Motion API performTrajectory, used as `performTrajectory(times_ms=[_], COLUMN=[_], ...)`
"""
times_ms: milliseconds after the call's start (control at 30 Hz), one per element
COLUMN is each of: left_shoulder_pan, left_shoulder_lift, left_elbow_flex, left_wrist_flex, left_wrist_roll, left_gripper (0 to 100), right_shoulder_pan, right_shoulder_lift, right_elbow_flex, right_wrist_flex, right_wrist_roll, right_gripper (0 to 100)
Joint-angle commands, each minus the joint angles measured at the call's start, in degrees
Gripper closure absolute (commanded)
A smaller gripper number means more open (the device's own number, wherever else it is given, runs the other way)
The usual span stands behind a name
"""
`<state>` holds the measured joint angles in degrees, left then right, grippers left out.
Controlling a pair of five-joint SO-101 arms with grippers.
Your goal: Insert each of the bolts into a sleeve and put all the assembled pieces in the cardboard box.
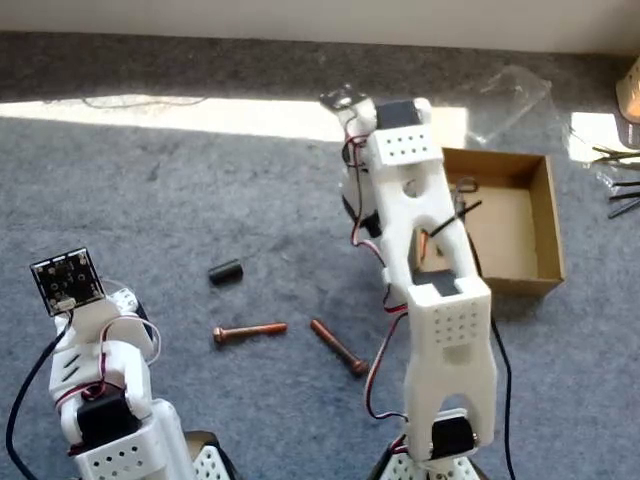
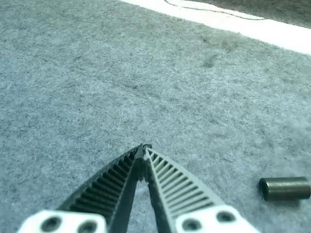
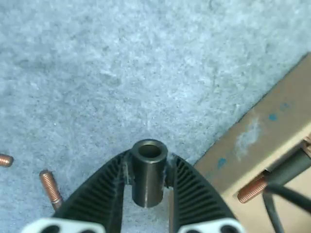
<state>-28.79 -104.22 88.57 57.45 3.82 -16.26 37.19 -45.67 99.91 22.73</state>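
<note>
A dark sleeve [image 3: 147, 187] is clamped upright in the right gripper [image 3: 148, 159], beside the cardboard box [image 3: 257, 136]. The left gripper [image 2: 144, 148] is closed tip to tip, nothing held. In the high view, a second sleeve [image 1: 226, 271], one bolt [image 1: 248, 331] and another bolt [image 1: 338, 346] are seen lower centre-left.

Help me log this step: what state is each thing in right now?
left pincer: shut, empty, over the carpet.
right pincer: shut on a sleeve.
held sleeve: clamped, bore empty.
loose sleeve: lying on its side, no bolt in it.
lighter bolt: lying flat, unsleeved.
darker bolt: lying flat, unsleeved.
cardboard box: open, upright.
boxed bolt: lying inside the box, apparently sleeved.
</note>
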Motion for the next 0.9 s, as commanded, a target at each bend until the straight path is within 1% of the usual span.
performTrajectory(times_ms=[0, 67, 233, 367, 433, 533, 700, 767, 867], left_shoulder_pan=[1.0, 1.1, 1.1, 1.1, 3.3, 8.7, 11.3, 11.3, 11.3], left_shoulder_lift=[-0.6, -0.6, -0.6, -0.6, -0.6, -0.6, -0.6, -0.6, -0.6], left_elbow_flex=[0.0, 0.9, 4.2, 4.3, 4.1, 4.1, 1.8, 0.0, -1.1], left_wrist_flex=[-1.1, -2.0, -8.7, -9.3, -9.3, -9.1, -3.7, -0.6, 1.3], left_wrist_roll=[0.0, -0.1, -0.1, -0.1, -0.1, -0.2, -0.2, -0.2, -0.2], left_gripper=[98, 98, 98, 98, 98, 98, 98, 98, 98], right_shoulder_pan=[1.1, 1.3, 1.3, 1.3, 1.2, 1.3, 1.4, 1.4, 1.4], right_shoulder_lift=[-10.3, -15.6, -31.1, -43.1, -48.7, -55.3, -66.1, -70.9, -77.5], right_elbow_flex=[-0.2, 2.3, 11.1, 18.2, 21.4, 26.0, 37.0, 42.1, 50.1], right_wrist_flex=[1.0, 1.0, 0.9, 0.5, 0.4, -0.2, -3.8, -6.4, -10.5], right_wrist_roll=[0.4, 0.4, 0.3, 0.3, 0.3, 0.3, 0.3, 0.3, 0.3], right_gripper=[99.4, 99.4, 99.4, 99.4, 99.4, 99.4, 99.4, 99.4, 99.4])
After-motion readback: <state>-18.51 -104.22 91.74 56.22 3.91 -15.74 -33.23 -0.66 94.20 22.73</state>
